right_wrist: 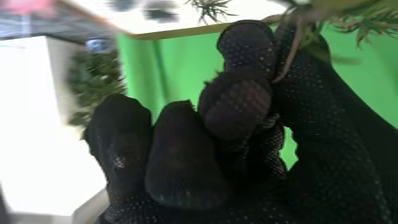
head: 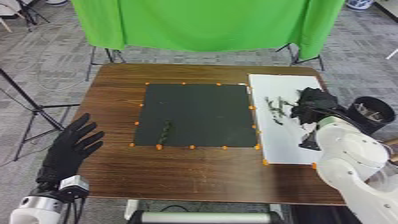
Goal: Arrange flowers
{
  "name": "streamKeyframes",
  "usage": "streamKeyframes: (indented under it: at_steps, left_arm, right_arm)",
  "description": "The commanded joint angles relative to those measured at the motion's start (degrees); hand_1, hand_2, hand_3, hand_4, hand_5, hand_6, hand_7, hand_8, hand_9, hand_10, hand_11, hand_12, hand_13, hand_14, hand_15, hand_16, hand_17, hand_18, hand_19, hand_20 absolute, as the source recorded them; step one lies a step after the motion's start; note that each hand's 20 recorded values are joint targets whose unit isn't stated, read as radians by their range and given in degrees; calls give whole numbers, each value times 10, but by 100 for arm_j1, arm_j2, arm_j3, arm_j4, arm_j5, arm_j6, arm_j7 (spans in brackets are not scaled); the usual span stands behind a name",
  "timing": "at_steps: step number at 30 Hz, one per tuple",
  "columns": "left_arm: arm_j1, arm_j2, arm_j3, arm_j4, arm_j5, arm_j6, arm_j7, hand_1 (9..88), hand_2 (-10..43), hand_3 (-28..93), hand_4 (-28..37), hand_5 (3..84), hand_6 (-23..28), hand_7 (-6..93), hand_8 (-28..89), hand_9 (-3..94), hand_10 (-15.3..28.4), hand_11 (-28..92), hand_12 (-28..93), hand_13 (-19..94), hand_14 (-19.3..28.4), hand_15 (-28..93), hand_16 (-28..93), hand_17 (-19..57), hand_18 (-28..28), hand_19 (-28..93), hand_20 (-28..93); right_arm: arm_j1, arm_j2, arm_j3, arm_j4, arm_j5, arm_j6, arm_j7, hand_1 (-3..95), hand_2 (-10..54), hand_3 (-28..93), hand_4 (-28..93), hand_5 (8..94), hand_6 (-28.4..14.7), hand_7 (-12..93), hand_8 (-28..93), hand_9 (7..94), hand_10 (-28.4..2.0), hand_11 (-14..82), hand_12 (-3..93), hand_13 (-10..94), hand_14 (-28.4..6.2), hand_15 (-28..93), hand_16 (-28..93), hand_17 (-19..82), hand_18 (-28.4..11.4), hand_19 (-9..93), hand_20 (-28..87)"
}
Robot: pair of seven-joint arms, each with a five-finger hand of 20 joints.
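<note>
In the head view my right hand [head: 313,104] is over the white board [head: 289,150] on the table's right side, beside several thin green stems [head: 279,110]. In the right wrist view the fingers of my right hand [right_wrist: 235,102] are curled, and a green stem [right_wrist: 293,52] is pinched between fingers and thumb, its leaves spreading past the tips. One dark green sprig [head: 165,132] lies on the black mat [head: 200,112], near its lower left. My left hand [head: 67,150] is at the table's left edge with its fingers straight.
Orange markers [head: 192,147] line the mat's edges. A black bucket [head: 371,111] stands off the table's right edge. Behind the table hangs a green cloth [head: 209,25], and tripod legs [head: 40,112] stand at the left.
</note>
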State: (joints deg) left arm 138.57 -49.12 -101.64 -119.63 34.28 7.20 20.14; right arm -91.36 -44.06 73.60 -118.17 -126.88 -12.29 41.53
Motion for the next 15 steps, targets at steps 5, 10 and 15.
streamKeyframes:
  at_steps: [5, 10, 15]
  left_arm:
    - [-48, -90, 34, -4, 7, 7, -150, 243, -92, 690, -253, 254, 23, 210, -106, 235, 116, 180, 172, 220, 160, 300, 12, -88, 223, 420, 104]
    - [-153, -100, 88, 48, 33, -74, -234, 243, -91, 692, -254, 254, 23, 210, -107, 235, 116, 180, 172, 220, 160, 298, 12, -88, 224, 421, 104]
    - [-183, -76, 117, 69, 39, -91, -260, 243, -90, 692, -254, 254, 24, 210, -107, 235, 116, 180, 173, 220, 160, 299, 12, -88, 224, 421, 104]
  right_arm:
    - [1226, -1313, -1421, 450, -128, -510, -678, 327, -41, 851, -141, 807, 50, 497, 208, 937, -58, 545, 343, 892, -33, 806, 323, 613, -197, 932, 723]
    - [1521, -1741, -1943, 782, -332, -567, -777, 338, -31, 846, -151, 803, 50, 496, 209, 937, -57, 544, 339, 893, -33, 805, 325, 615, -197, 932, 723]
    - [1705, -2181, -2306, 1230, -537, -599, -747, 358, -26, 837, -166, 793, 45, 494, 210, 937, -56, 538, 344, 891, -31, 803, 328, 614, -195, 932, 723]
